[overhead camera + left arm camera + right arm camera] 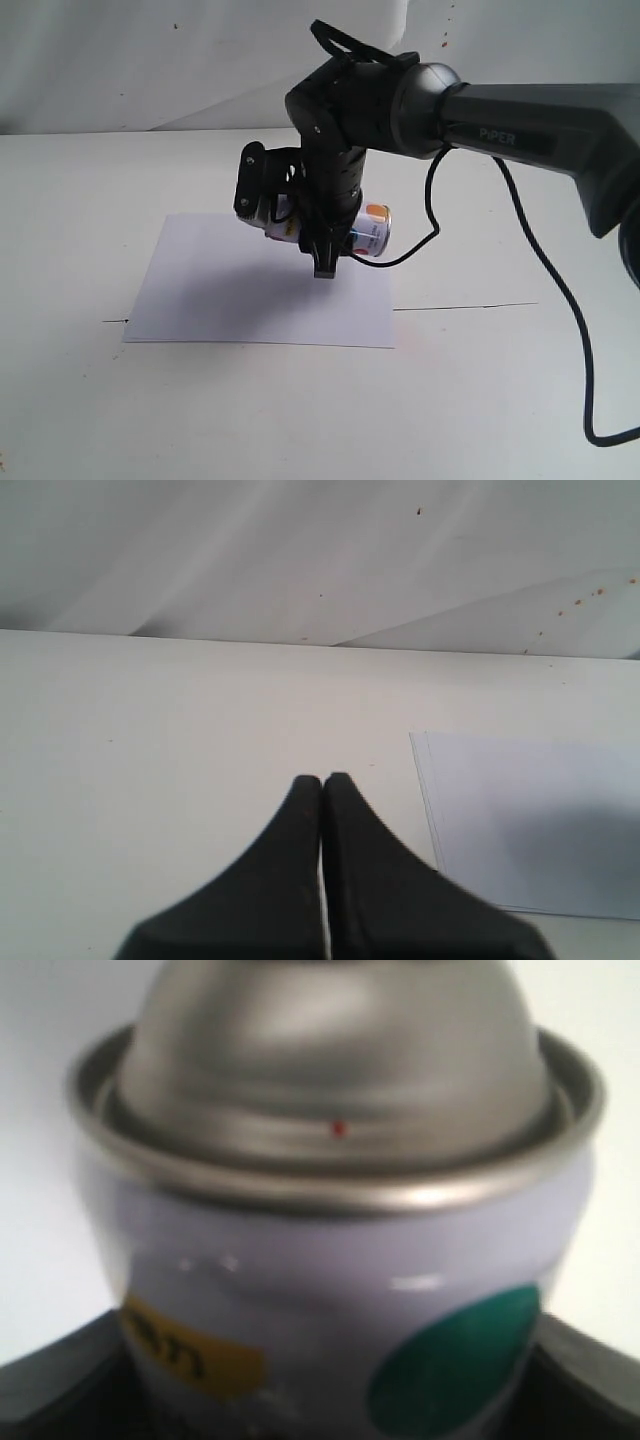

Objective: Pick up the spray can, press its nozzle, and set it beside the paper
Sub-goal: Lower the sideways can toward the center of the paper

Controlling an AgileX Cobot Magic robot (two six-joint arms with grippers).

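My right gripper (296, 226) is shut on the spray can (373, 229), holding it on its side in the air above the paper (230, 290). The can's base with an orange dot points right. In the right wrist view the can (340, 1290) fills the frame, showing its silver shoulder (340, 1060), a green dot and a yellow label strip. The nozzle is hidden in every view. In the left wrist view my left gripper (322, 780) is shut on nothing, low over the bare table, with the paper (530, 820) off to one side. The exterior view does not show the left gripper.
A black cable (560, 290) hangs from the right arm and trails across the table on the right. A thin seam line (460, 306) runs along the white table (80, 220) at the paper's front edge. A white backdrop stands behind.
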